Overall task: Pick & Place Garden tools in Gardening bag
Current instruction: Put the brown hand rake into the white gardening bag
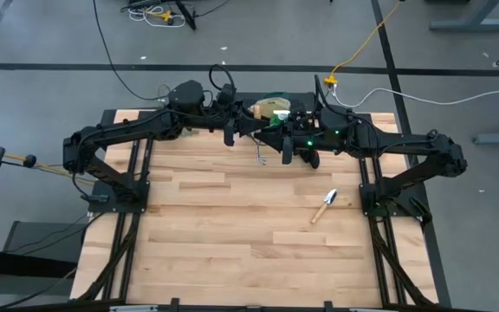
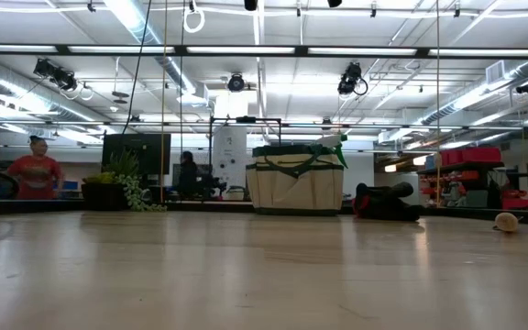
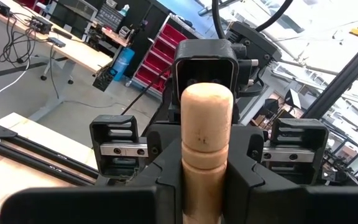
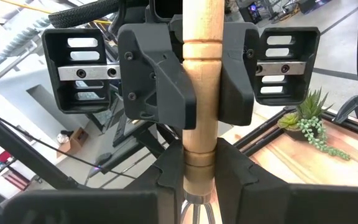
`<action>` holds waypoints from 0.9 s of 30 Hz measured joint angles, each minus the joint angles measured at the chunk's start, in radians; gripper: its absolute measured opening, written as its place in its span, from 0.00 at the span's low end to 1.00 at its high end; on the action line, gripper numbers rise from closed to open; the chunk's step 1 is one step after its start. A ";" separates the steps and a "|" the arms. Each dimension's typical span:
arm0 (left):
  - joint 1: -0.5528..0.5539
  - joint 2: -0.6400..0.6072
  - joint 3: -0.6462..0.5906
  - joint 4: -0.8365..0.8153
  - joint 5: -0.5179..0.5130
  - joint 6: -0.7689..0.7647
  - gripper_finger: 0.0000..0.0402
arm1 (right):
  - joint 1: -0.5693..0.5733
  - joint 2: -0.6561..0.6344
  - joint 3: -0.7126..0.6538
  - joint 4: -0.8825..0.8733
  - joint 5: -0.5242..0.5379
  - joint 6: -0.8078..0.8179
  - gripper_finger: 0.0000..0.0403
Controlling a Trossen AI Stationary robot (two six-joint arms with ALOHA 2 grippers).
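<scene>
Item: hand rake (image 4: 202, 37), wooden handle. Held in the air above the far part of the table (image 1: 232, 251), just in front of the gardening bag (image 1: 271, 107), not in it.

Grip, left gripper (image 3: 207, 186): pinching the middle of the handle, rounded butt end sticking out free.

Grip, right gripper (image 4: 199, 180): pinching the same handle closer to the wire tines. Both clamped on one tool, facing each other.

Risks, judged:
- Two arms on one rigid handle: any unmatched motion likely to twist or lever the wood, slipping it in one set of pads or straining both.
- Early release by one side: handle pivoting in the remaining pinch, tines swinging down, possible drop to the table short of the bag.
- Soft fabric bag: tines apt to snag the rim or green trim on the way in, tipping or dragging the tote.
- Crowded space over the bag: chance of wrists knocking together.

Remaining on the table: trowel (image 1: 324, 206), well apart on the right; glove (image 2: 385, 202) beside the bag.
</scene>
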 joint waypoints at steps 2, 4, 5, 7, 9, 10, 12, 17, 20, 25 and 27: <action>0.000 0.000 0.000 0.000 0.003 0.000 0.18 | 0.000 0.000 0.000 0.000 0.000 0.001 0.15; 0.000 0.000 0.000 0.002 0.005 0.001 0.18 | 0.000 0.000 0.000 0.003 -0.002 0.003 0.18; 0.000 0.000 0.000 0.005 0.006 0.001 0.18 | 0.000 0.000 0.000 0.007 -0.002 0.006 0.20; 0.000 -0.001 0.002 0.006 0.007 0.004 0.18 | 0.000 0.000 0.000 0.011 -0.001 0.007 0.24; 0.000 -0.001 0.002 0.005 0.015 0.003 0.18 | -0.001 0.000 0.000 0.012 0.002 0.019 0.30; 0.000 -0.001 0.002 0.005 0.020 0.003 0.18 | -0.001 0.000 0.000 0.012 0.002 0.024 0.32; 0.000 -0.001 0.002 0.003 0.026 0.002 0.18 | -0.001 0.000 0.000 0.012 0.002 0.025 0.37; 0.000 -0.001 0.002 0.000 0.026 0.001 0.18 | -0.001 -0.001 0.000 0.012 -0.007 0.023 0.47; 0.000 -0.001 0.002 0.000 0.043 0.012 0.18 | -0.001 -0.012 0.000 0.007 -0.032 0.021 0.50; 0.001 -0.006 0.001 -0.002 0.048 0.016 0.18 | 0.000 -0.048 0.000 -0.063 -0.032 0.018 0.50; 0.002 -0.011 0.001 -0.006 0.048 0.025 0.18 | 0.000 -0.065 0.000 -0.077 -0.026 0.013 0.50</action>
